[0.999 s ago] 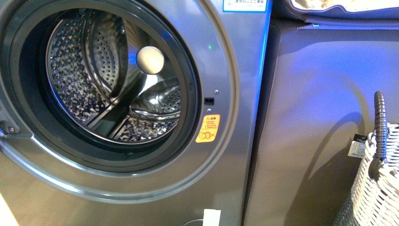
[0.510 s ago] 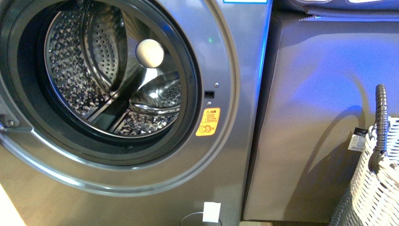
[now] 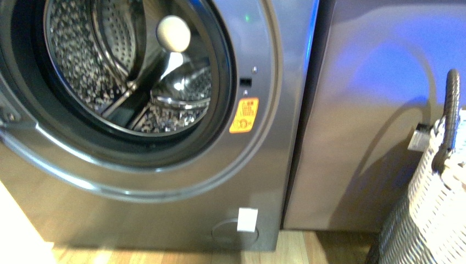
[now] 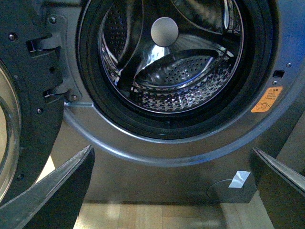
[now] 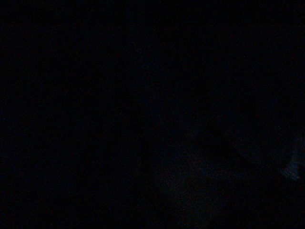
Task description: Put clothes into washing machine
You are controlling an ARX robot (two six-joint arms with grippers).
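Left gripper jaws apart, washing machine door only wrist-visible

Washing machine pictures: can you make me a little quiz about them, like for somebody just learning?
1. True or false: the round glass-windowed door of the silver-grey front-loading washing machine stands open.
2. What do you see inside the perforated steel drum? A) dark blue clothes B) no clothes at all C) a white towel
3. Fill in: the rectangular warning sticker beside the porthole is coloured ____.
Key: 1 true; 2 B; 3 orange.
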